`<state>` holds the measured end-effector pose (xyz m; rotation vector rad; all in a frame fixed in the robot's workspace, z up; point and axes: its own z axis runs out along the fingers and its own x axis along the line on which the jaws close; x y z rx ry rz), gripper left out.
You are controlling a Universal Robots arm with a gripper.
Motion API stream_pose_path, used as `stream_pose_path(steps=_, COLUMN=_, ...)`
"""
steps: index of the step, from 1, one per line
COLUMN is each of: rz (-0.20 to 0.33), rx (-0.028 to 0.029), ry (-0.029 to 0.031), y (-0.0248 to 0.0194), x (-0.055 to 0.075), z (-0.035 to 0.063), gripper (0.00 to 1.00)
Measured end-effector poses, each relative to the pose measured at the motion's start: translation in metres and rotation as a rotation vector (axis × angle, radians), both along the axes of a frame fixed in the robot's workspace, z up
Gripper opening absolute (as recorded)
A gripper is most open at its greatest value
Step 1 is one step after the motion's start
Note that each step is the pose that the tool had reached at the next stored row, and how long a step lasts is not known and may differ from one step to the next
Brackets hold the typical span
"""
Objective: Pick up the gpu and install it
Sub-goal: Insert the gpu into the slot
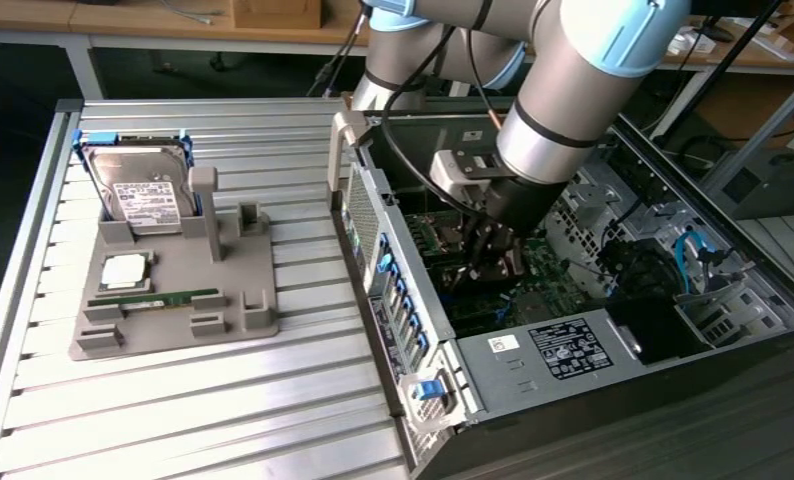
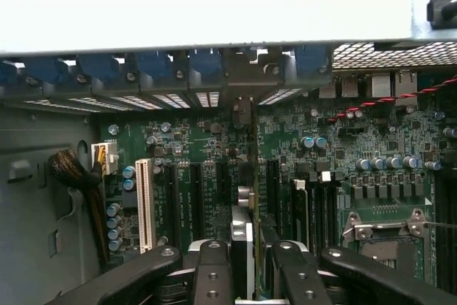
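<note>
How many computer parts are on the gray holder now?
3: a hard drive upright at the far end, a square chip in the middle, a memory stick nearer the camera. None seems hidden.

Ribbed matt metal table (image 1: 170,400) — grey plastic holder (image 1: 170,320)

The gpu (image 2: 254,176) is a thin card seen from its edge. It stands straight up over the green board with long slots, in the lower middle of the wrist view. Its metal end reaches up to the back wall of the computer case.
</note>
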<state>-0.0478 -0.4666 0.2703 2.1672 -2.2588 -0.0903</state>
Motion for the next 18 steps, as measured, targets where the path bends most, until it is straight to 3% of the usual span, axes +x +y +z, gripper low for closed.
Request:
stream_pose_path(steps=8, rz=0.0, rx=0.0002, ry=0.001, y=0.0, x=-0.0001, z=-0.0015, gripper=0.27)
stream_pose_path(steps=13, rz=0.0, rx=0.0001, ry=0.0364, y=0.0, x=0.0002, z=-0.0017, gripper=0.27)
stream_pose_path(steps=18, rz=0.0, rx=0.0002, ry=0.0379, y=0.0, x=0.0, z=-0.0017, gripper=0.27)
